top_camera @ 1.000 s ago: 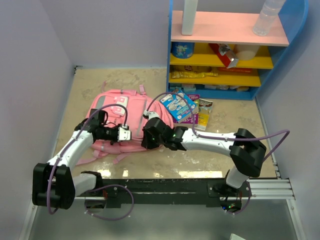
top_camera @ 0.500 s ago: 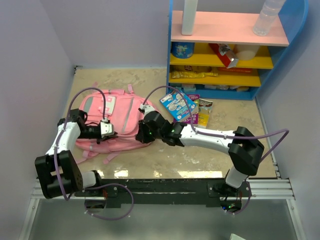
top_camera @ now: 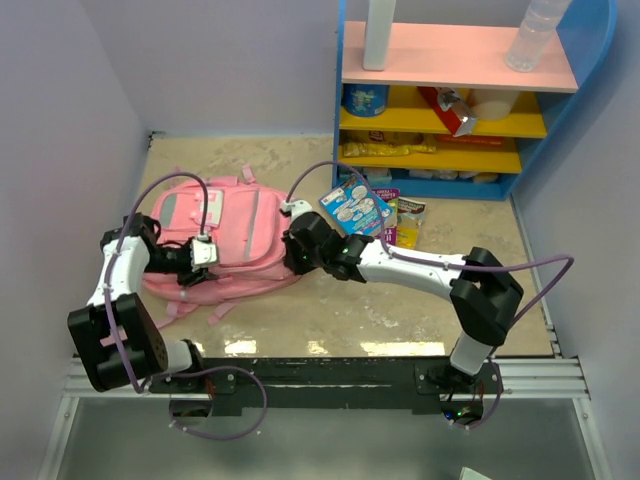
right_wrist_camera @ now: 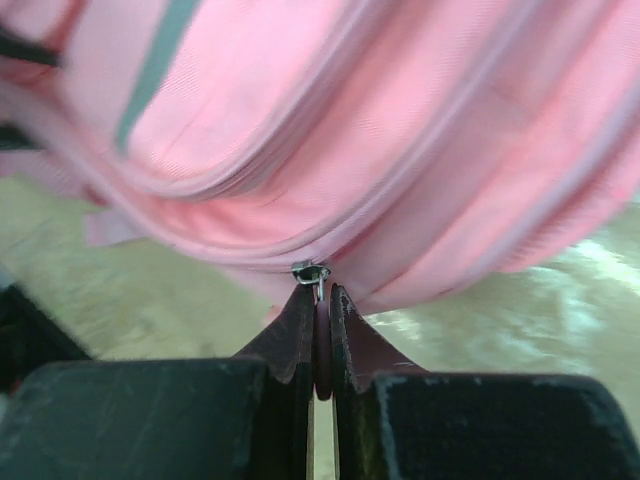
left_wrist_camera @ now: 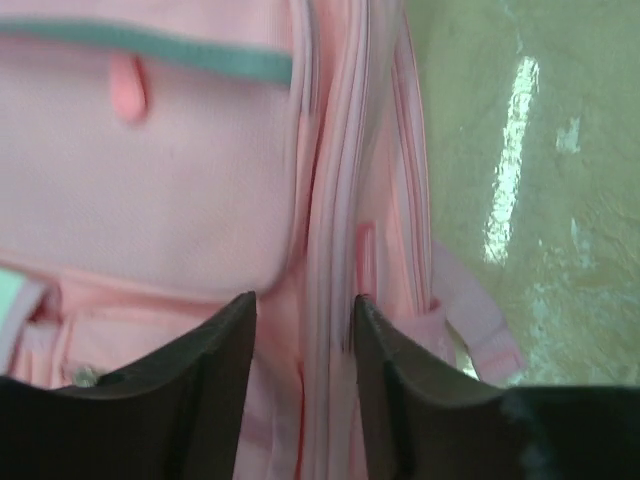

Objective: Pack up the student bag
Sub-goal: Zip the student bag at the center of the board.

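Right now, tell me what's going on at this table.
Both arms are on the pink student bag, which lies flat on the table. The right gripper is shut on a zipper pull at the bag's edge. The left gripper is open, its jaws standing either side of a zipper seam on the bag. Booklets and a snack packet lie beside the bag, not yet packed.

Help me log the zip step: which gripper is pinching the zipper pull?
The right gripper: its jaws are shut on the zipper pull. The left gripper has its jaws apart over the bag.
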